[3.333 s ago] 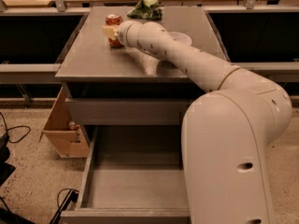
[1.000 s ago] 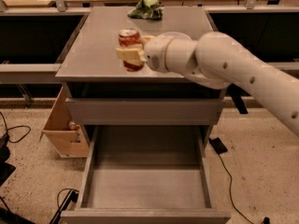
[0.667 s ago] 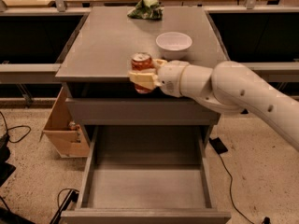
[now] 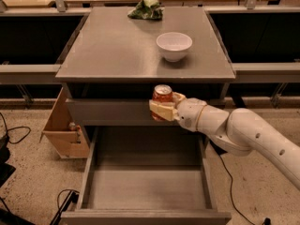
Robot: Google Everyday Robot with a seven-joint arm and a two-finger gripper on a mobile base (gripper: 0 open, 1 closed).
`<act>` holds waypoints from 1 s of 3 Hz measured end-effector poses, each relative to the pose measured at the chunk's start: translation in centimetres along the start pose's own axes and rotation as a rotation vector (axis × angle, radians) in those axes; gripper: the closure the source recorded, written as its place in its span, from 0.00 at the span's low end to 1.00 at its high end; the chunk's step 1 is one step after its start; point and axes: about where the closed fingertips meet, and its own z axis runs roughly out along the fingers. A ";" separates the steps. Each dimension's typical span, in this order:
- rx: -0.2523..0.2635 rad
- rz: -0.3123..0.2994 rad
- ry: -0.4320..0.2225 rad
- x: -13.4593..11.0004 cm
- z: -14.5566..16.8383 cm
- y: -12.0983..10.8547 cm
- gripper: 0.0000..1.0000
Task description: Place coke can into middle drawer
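The gripper (image 4: pixel 162 109) is pinching the coke can (image 4: pixel 162 95) upright, just below and in front of the worktop's (image 4: pixel 117 46) front edge, a little right of its middle. The middle drawer (image 4: pixel 145 187) stands open underneath. To my eye the sound move is straight down, clear of that edge and the drawer's side walls, letting go only once the base rests on the grey floor, lest it topple.
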 end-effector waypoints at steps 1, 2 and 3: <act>-0.005 0.000 0.005 -0.2 0.3 0.3 1.00; -0.038 -0.009 0.034 1.2 2.0 0.2 1.00; -0.104 0.006 0.073 6.9 4.7 0.4 1.00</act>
